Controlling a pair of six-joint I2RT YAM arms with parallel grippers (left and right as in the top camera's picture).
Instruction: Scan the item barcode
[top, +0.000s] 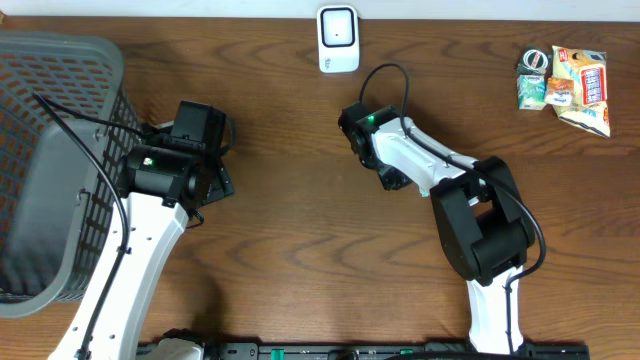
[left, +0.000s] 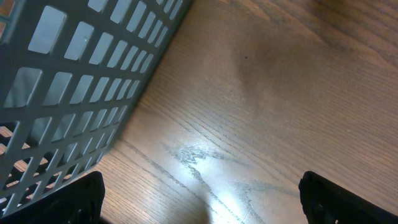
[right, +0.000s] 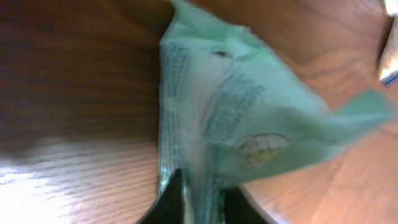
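The right gripper (right: 200, 204) is pinching the lower edge of a blurred green packet (right: 249, 106) between narrow fingers, holding it over the wooden table (top: 290, 200) near the white scanner (top: 338, 38). The left gripper (left: 202, 202) is hovering beside the grey basket (left: 74, 93), its fingers standing wide and gripping nothing. Other snack packs (top: 570, 85) are lying at the far right corner

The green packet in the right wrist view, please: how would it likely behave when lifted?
The green packet is probably floppy: it creases and flares beyond the right gripper pinching its edge. Likely light, being thin film. It may sag or twist.
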